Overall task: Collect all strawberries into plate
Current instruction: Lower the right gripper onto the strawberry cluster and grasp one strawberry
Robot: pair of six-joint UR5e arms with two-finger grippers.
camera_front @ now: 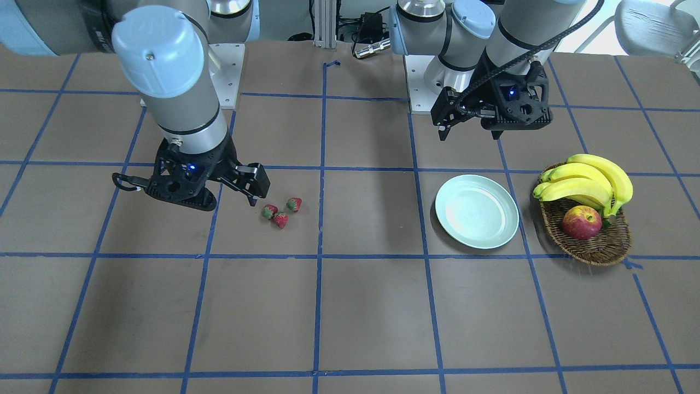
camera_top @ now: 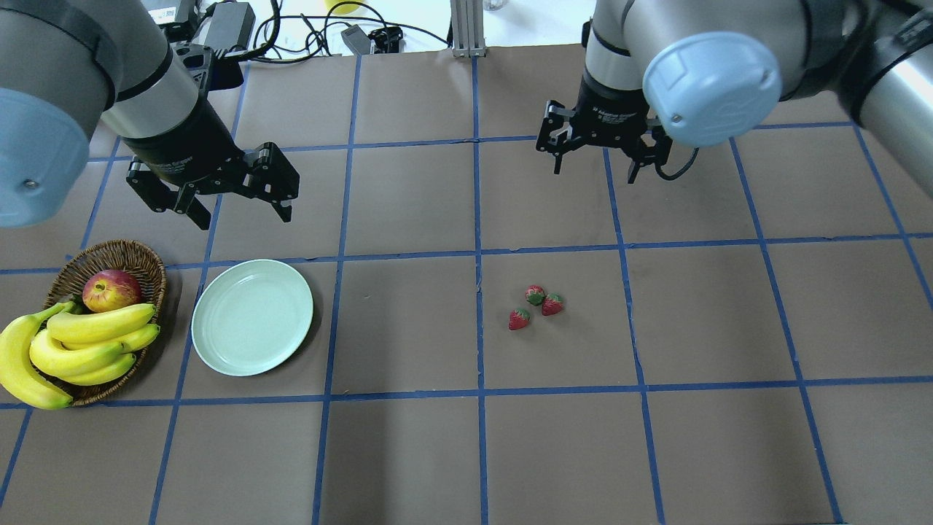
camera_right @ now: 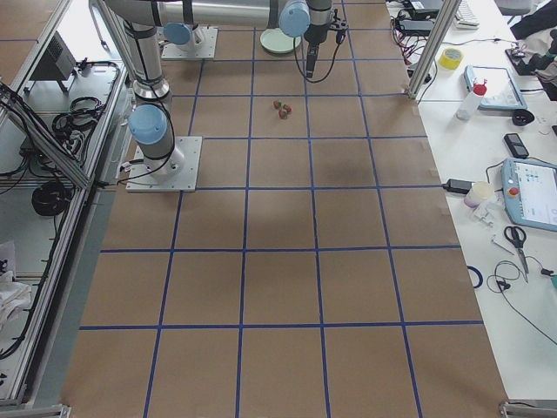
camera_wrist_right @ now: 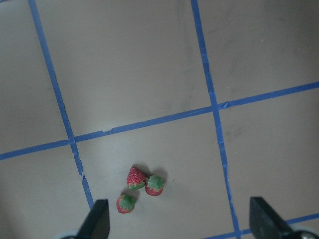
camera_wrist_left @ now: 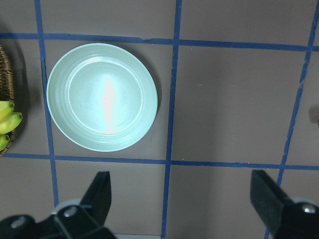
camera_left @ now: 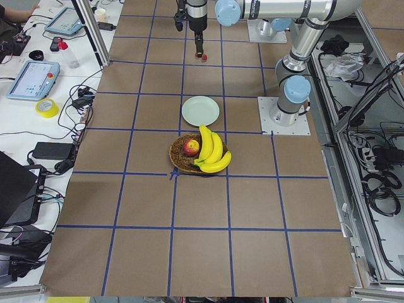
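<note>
Three small red strawberries (camera_top: 536, 294) (camera_top: 552, 304) (camera_top: 519, 319) lie close together on the brown table, right of centre in the overhead view. They also show in the front view (camera_front: 280, 220) and low in the right wrist view (camera_wrist_right: 135, 178). The pale mint-green plate (camera_top: 252, 317) sits on the table's left part and holds nothing; it also shows in the left wrist view (camera_wrist_left: 102, 97). My right gripper (camera_top: 594, 169) is open and empty, held above the table behind the strawberries. My left gripper (camera_top: 240, 214) is open and empty, held above the table just behind the plate.
A brown wicker basket (camera_top: 142, 257) stands left of the plate, with a bunch of bananas (camera_top: 80, 343) and a red-yellow apple (camera_top: 111, 289) in it. Blue tape lines mark a grid on the table. Cables and adapters (camera_top: 226, 25) lie at the far edge.
</note>
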